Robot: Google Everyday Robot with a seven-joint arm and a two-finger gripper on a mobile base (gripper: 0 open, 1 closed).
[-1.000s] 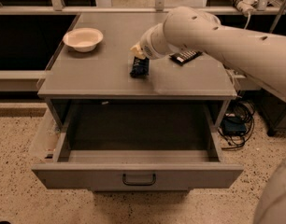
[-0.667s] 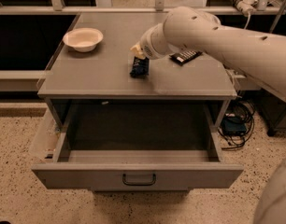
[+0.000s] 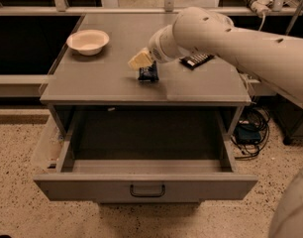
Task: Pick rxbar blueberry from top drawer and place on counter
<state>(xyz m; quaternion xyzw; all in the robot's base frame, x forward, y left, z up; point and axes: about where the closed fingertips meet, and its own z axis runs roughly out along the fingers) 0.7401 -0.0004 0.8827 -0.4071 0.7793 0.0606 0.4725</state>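
The gripper has opened since the earlier frame: it stays low over the middle of the table [image 3: 99,83], right against the rxbar blueberry [image 3: 148,74]. It has let go of the bar. The bar sits midway between the left and right edges, in the front half. Its rear end is hidden under the gripper, so its long axis cannot be read. The top drawer [image 3: 141,185] is pulled open below the front edge.
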